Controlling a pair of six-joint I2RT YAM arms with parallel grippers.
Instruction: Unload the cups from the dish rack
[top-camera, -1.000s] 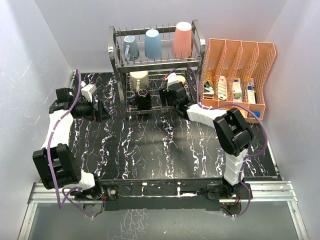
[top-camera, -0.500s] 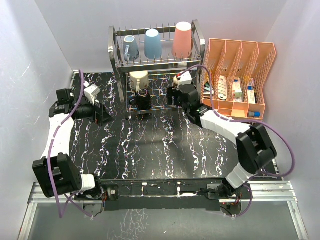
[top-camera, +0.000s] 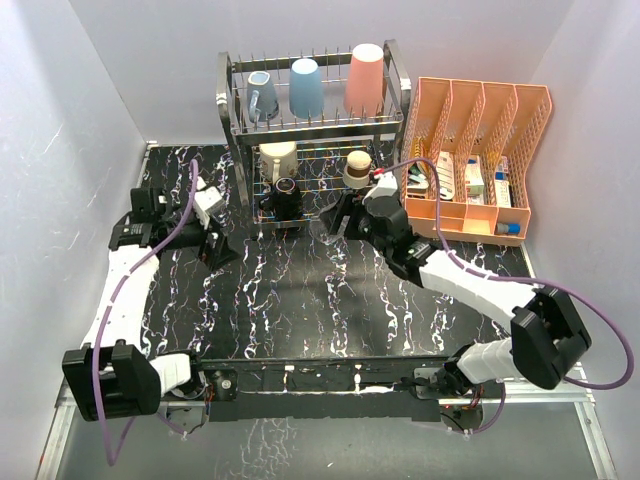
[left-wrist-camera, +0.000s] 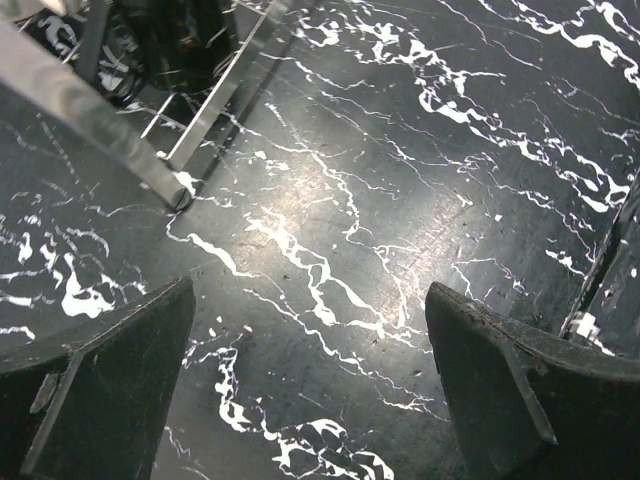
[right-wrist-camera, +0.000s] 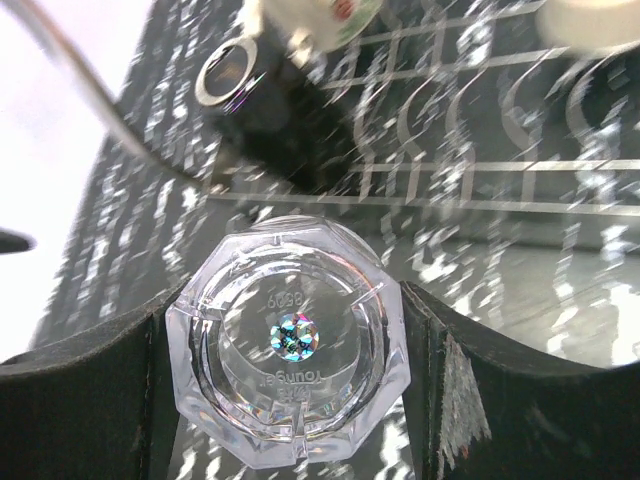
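Observation:
The dish rack (top-camera: 232, 110) stands at the back. Its upper tier holds a grey-blue mug (top-camera: 262, 97), a light-blue tumbler (top-camera: 306, 88) and a salmon-pink tumbler (top-camera: 365, 78). The lower tier holds a cream cup (top-camera: 277, 160), a dark mug (top-camera: 286, 198) and a beige cup (top-camera: 358, 168) with a brown band. My right gripper (top-camera: 334, 222) is shut on a clear glass (right-wrist-camera: 288, 370), held base-first toward the camera just in front of the rack's lower tier. My left gripper (top-camera: 216, 246) is open and empty over the tabletop (left-wrist-camera: 330, 230), near the rack's front left foot (left-wrist-camera: 176, 192).
An orange slotted organizer (top-camera: 470, 150) with small packets stands right of the rack. White walls close in the left, back and right. The dark mug (right-wrist-camera: 270, 95) lies just beyond the held glass in the right wrist view.
My right gripper has drawn back out of the rack's lower tier with the clear glass, uncovering the beige cup. My left gripper has moved right and nearer, toward the rack's front left corner.

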